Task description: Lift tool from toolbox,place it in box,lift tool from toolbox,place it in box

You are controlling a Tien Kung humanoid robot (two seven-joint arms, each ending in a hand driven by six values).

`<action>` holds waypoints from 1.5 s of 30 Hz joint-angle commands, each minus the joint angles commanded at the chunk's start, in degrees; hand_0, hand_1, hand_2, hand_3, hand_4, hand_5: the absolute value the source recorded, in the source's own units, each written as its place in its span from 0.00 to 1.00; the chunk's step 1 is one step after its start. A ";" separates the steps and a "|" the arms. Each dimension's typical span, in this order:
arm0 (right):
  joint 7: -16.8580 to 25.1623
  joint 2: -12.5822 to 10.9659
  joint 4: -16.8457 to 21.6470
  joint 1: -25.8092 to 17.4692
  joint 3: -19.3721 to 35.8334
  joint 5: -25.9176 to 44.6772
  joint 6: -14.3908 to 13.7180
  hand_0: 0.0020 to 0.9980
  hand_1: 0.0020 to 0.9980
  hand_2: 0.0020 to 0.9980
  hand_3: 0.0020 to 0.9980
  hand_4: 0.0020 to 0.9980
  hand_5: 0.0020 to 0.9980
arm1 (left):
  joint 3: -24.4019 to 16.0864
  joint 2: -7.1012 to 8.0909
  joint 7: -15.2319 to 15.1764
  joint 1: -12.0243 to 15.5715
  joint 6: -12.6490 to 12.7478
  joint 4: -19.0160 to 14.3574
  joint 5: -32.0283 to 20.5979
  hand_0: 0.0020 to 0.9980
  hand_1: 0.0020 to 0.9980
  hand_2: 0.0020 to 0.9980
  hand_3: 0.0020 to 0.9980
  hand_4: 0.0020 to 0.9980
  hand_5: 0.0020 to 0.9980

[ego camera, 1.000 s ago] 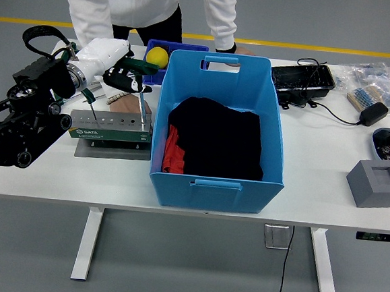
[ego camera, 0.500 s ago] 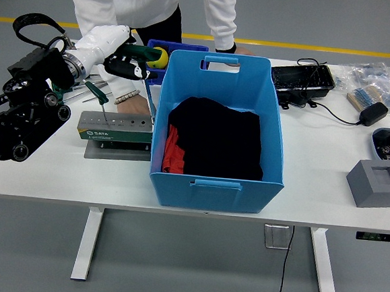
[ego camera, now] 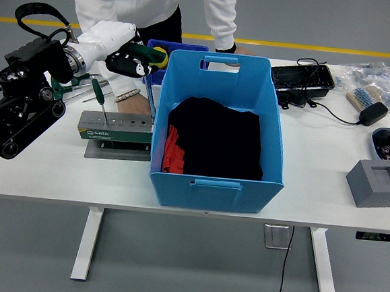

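A grey tool holder [ego camera: 114,127] stands on a dark plate left of the big blue box [ego camera: 214,183]. My left hand [ego camera: 130,62], white-sleeved with black fingers, hovers above the holder's far right end, shut on a green-handled screwdriver [ego camera: 147,92]. Its thin shaft hangs down close to the box's left wall. A second green-handled screwdriver [ego camera: 98,94] stands upright in the holder. The blue box holds black cloth [ego camera: 216,139] with something red at its left. My right hand is out of view.
A person in white stands at the far side, one hand [ego camera: 233,49] resting behind the box. A small blue bin [ego camera: 163,47] with a yellow ball sits behind my hand. Loose tools [ego camera: 85,83] lie left. At right: black tray [ego camera: 302,77], cables, grey block [ego camera: 376,182].
My left arm has swung up and toward the far side, lifting the screwdriver so its shaft has risen from the holder. The person has barely moved.
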 joint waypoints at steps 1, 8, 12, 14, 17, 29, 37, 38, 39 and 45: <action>0.02 0.01 0.00 -0.04 -0.05 0.07 -0.04 0.71 0.69 0.76 0.60 0.85 0.69 | 0.25 0.46 -0.01 -0.40 -0.16 -0.52 -0.16 0.18 0.00 0.00 0.00 0.75 0.53; 0.00 0.08 0.03 -0.19 -0.13 0.18 -0.16 0.71 0.69 0.76 0.60 0.85 0.69 | 1.39 2.91 0.31 -2.33 -1.95 -3.93 -1.04 0.18 0.00 0.00 0.01 0.74 0.52; 0.06 0.02 0.03 -0.06 -0.44 0.59 -0.16 0.71 0.69 0.76 0.59 0.85 0.69 | 2.03 4.55 0.80 -3.78 -3.24 -6.23 -1.86 0.18 0.00 0.00 0.01 0.73 0.51; 0.09 -0.01 0.02 0.01 -0.61 0.83 -0.14 0.71 0.69 0.76 0.59 0.85 0.69 | 2.13 5.20 0.92 -4.44 -3.65 -7.09 -2.12 0.18 0.00 0.00 0.01 0.73 0.51; 0.11 -0.06 0.00 0.09 -0.77 1.04 -0.13 0.71 0.69 0.76 0.59 0.85 0.69 | 1.89 5.89 0.90 -5.37 -4.06 -8.31 -2.33 0.18 0.00 0.00 0.01 0.73 0.50; -0.12 -0.12 0.09 0.34 -0.20 -0.01 -0.11 0.71 0.69 0.76 0.59 0.85 0.69 | -1.97 4.22 -0.15 -9.32 -3.95 -12.80 -0.41 0.17 0.00 0.00 0.02 0.70 0.47; -0.26 -0.25 0.07 0.78 0.37 -1.11 0.14 0.71 0.69 0.76 0.59 0.85 0.69 | 0.21 -1.68 -3.28 -9.45 -0.73 -9.87 -1.29 0.17 0.00 0.00 0.02 0.70 0.47; -0.27 -0.26 0.07 0.89 0.40 -1.20 0.17 0.71 0.69 0.76 0.59 0.85 0.69 | 1.07 -2.29 -3.70 -9.67 -0.62 -9.03 -1.76 0.17 0.00 0.00 0.02 0.70 0.47; -0.30 -0.30 0.06 1.05 0.48 -1.35 0.22 0.71 0.69 0.76 0.59 0.85 0.69 | 2.72 -2.93 -4.23 -10.25 -0.94 -7.59 -2.67 0.17 0.00 0.00 0.02 0.70 0.47; -0.26 -0.63 0.04 1.55 0.33 -1.57 0.38 0.71 0.69 0.76 0.59 0.85 0.69 | 11.55 -4.96 -7.12 -12.79 -5.42 -0.02 -8.65 0.17 0.00 0.00 0.02 0.71 0.47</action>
